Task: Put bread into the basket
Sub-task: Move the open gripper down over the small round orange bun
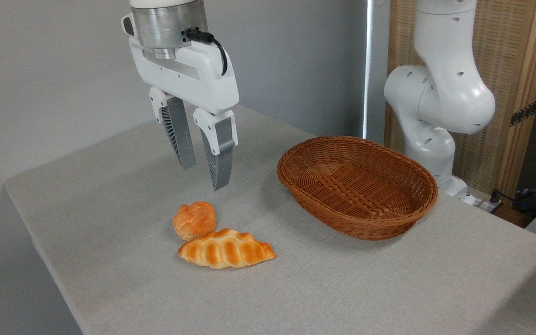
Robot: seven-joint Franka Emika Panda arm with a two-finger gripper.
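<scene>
Gripper (204, 177) hanging above the table (365, 288), fingers apart, gripping nothing. Seeing one bun (194, 219) sitting toward the table's front-left edge, touching one braided loaf (226, 254) just in front of it. Seeing one wicker basket (375, 223) sitting empty nearer the right edge, well apart from both breads.

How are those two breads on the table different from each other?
The bun is small, round and knotted on top; the loaf is longer, tapered at both ends and ridged in braids. The bun is plain golden-orange, while the loaf has browned stripes across its ridges. The bun lies farther back, nearer below the open hand; the loaf lies in front of it. Both rest on the table, side by side, outside the empty basket.
</scene>
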